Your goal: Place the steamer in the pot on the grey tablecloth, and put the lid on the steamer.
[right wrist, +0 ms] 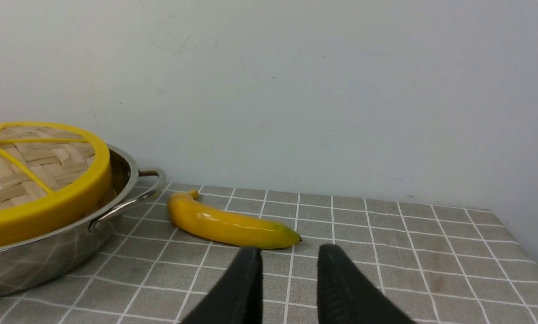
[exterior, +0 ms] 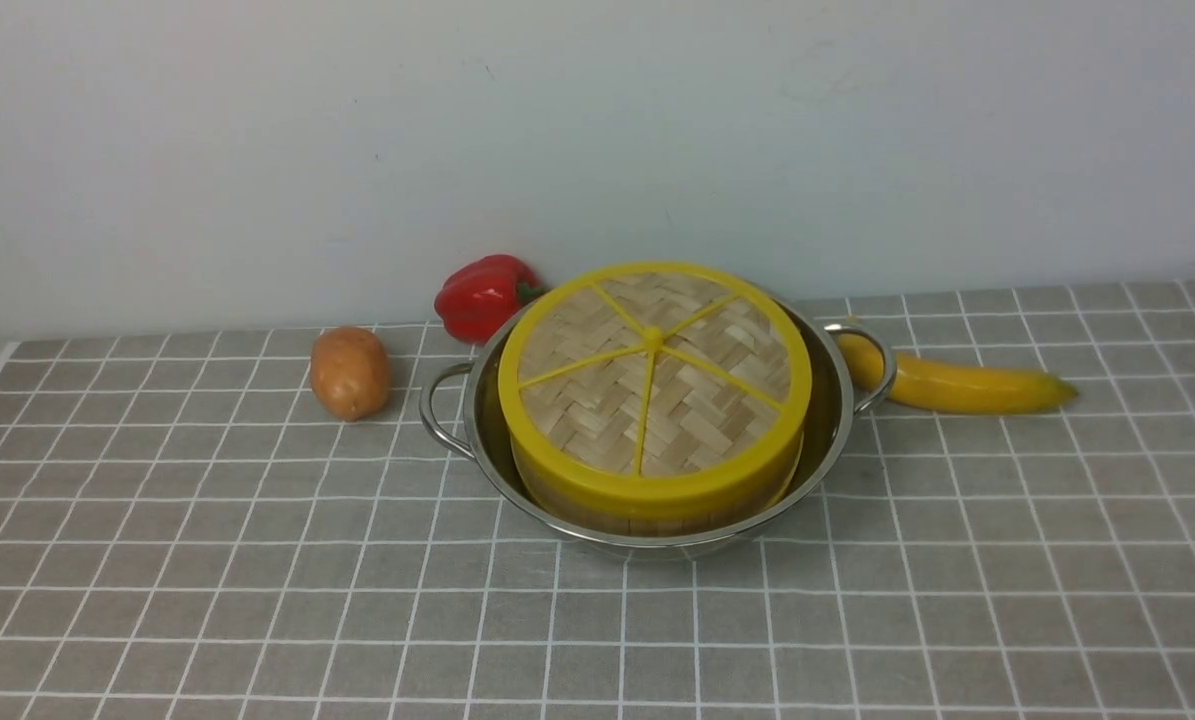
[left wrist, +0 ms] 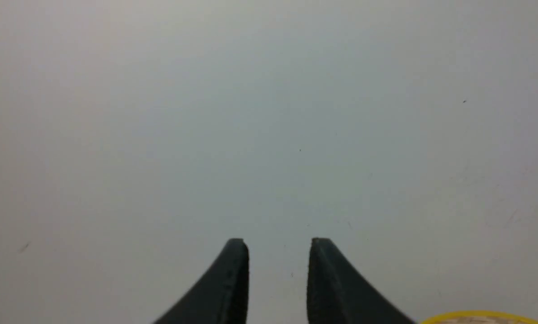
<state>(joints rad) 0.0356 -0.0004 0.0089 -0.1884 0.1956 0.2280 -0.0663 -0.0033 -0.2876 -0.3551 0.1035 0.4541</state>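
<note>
In the front view we find the steamer seated inside the pot, only part of its wooden wall showing. The lid lies over the steamer, woven face and small centre knob up, its yellow rim covering the steamer's top. The lid stands higher than the pot's shiny rim.

The pot rests on the grey tablecloth, its two loop handles pointing left and right. We record a red bell pepper just behind the pot, toward its left, with its green stem close to the lid's rim. Farther left, apart from the pot, sits a brown potato. At the right, a yellow banana lies near the pot, one end partly behind the right handle and the green tip pointing away to the right. A pale wall rises behind the surface.

In the left wrist view, we see the left gripper with its fingertips apart and nothing between them; it faces the wall, and a sliver of yellow rim shows. In the right wrist view, the fingertips of the right gripper are likewise apart, holding nothing. We note both grippers clear of the pot and lid.
</note>
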